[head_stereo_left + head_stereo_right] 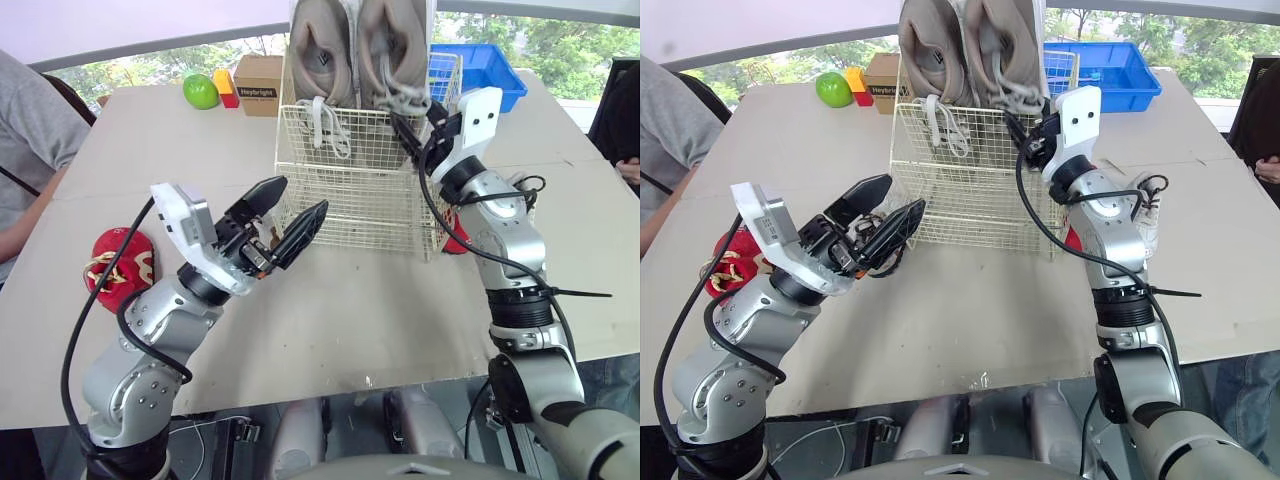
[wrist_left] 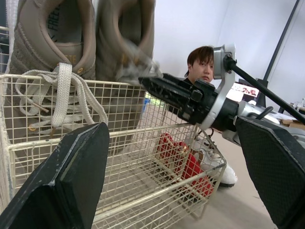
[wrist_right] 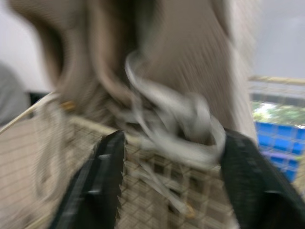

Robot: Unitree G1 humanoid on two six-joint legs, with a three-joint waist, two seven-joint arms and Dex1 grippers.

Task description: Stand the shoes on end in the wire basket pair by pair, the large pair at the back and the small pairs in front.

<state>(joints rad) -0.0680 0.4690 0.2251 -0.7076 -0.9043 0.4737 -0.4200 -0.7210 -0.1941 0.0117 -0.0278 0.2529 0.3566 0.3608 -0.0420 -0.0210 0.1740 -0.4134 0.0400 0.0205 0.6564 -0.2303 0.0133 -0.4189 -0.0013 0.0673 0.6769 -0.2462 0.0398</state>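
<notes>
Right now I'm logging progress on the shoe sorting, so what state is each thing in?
large beige shoes, standing on end at the wire basket's back, laces hanging over the wire.
wire basket, upright, front part without shoes.
red shoe, lying on the table, outside the basket.
left gripper, open, holding nothing.
right gripper, open, at a beige shoe's laces.

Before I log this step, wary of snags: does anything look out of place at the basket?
Yes. The large pair stands in the wire basket, but its laces spill loose over the wires, right where the open right gripper reaches. Red shoes lie outside, to its left and right.
</notes>
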